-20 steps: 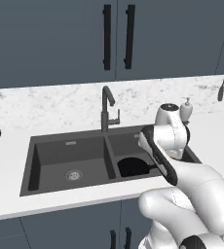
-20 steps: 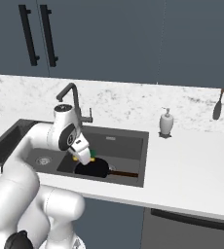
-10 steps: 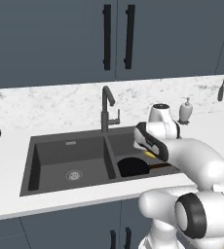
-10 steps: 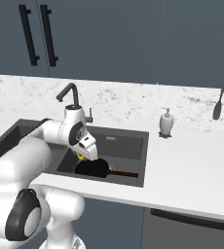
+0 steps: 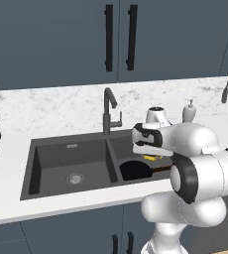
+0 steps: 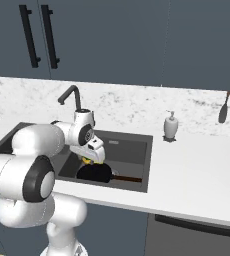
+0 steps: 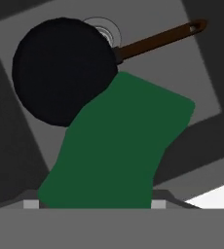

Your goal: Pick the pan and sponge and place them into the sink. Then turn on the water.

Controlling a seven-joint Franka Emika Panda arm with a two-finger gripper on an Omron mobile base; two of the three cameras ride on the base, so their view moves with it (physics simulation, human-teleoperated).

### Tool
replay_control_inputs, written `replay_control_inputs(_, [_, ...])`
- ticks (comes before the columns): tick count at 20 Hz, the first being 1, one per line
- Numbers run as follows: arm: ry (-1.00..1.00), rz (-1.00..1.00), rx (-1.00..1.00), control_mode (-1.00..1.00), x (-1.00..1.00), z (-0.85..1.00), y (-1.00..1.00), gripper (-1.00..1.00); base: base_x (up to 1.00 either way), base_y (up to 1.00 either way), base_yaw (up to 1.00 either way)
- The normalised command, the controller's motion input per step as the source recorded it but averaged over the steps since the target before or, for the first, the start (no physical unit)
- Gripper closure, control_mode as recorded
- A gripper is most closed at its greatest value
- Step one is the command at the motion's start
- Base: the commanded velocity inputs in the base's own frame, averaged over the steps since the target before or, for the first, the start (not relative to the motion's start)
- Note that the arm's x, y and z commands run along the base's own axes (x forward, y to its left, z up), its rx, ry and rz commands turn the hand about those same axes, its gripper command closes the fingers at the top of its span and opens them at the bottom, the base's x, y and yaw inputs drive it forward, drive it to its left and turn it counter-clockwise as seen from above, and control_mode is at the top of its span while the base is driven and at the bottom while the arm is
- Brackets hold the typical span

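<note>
**Sponge held above the pan in the sink**

The end effector (image 6: 91,159) hangs over the sink's (image 5: 46,183) right basin, its jaws closed on the sponge (image 7: 119,146), whose green face looms large in the hand view. A sliver of yellow shows under the hand in the right base view. Below the sponge, the pan (image 7: 60,68) lies on the floor of that basin, its brown handle reaching toward the basin's right wall. Behind the sink stands the faucet (image 5: 107,111). Right of the sink, the soap dispenser (image 6: 171,125) stands on the table (image 6: 197,175).
</note>
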Motion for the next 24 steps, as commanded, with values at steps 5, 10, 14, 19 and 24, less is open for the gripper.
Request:
replay_control_inputs(5, [0.0, 0.11, 0.0, -1.0, 0.07, -0.31, -0.12, 1.0, 0.0, 0.0, 0.0])
replay_control_inputs(10, [0.0, 0.12, 0.01, -1.0, 0.01, -0.39, -0.14, 1.0, 0.0, 0.0, 0.0])
replay_control_inputs(14, [0.0, 0.12, 0.03, -1.0, 0.1, -0.34, -0.16, 1.0, 0.0, 0.0, 0.0])
replay_control_inputs(19, [0.0, 0.12, 0.04, -1.0, 0.18, -0.23, -0.19, 1.0, 0.0, 0.0, 0.0])
replay_control_inputs(24, [0.0, 0.13, 0.02, -1.0, 0.26, -0.22, -0.1, 1.0, 0.0, 0.0, 0.0])
